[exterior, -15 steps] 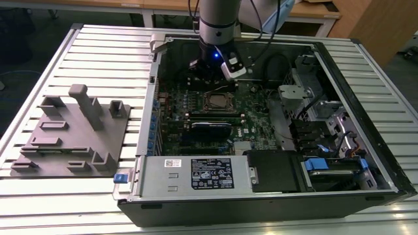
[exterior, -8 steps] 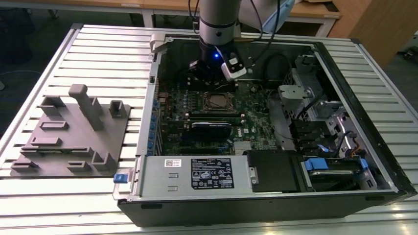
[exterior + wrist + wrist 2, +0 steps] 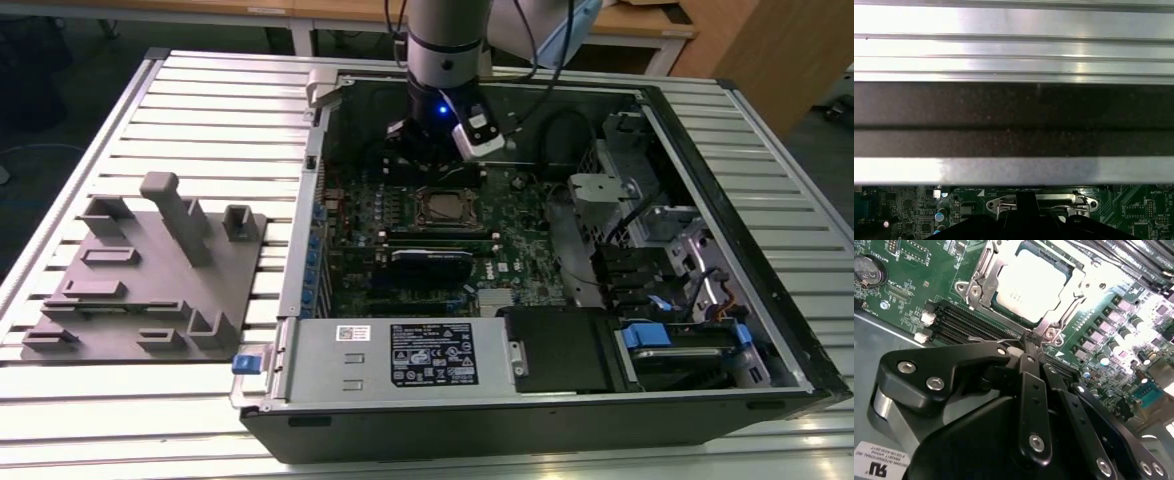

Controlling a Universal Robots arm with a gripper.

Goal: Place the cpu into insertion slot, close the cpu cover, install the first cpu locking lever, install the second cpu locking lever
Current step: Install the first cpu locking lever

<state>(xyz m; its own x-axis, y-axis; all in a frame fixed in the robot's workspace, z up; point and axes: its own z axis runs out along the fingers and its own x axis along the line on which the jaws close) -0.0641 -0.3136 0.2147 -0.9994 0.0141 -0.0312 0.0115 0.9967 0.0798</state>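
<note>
The cpu (image 3: 1029, 282) lies flat in the insertion slot (image 3: 447, 207), its silver top bright under the light. The silvery cpu cover (image 3: 1066, 302) lies down around it as a frame. My gripper (image 3: 1028, 337) has its black fingers drawn together to a point at one corner of the socket, shut. A thin wire locking lever (image 3: 986, 339) ends right beside the fingertips; whether they touch it I cannot tell. In the exterior view the gripper (image 3: 427, 150) hangs low inside the case, just behind the socket. The first wrist view shows the fingertips (image 3: 1026, 200) at the socket's metal frame (image 3: 1054, 202).
The open computer case (image 3: 300, 250) lies on a slatted metal table (image 3: 160, 420). Long black memory slots (image 3: 969, 322) run beside the socket. A black card (image 3: 434, 262), a power supply (image 3: 400, 350) and drive bays (image 3: 641, 240) fill the case. A grey fixture (image 3: 147, 270) stands at the exterior view's left.
</note>
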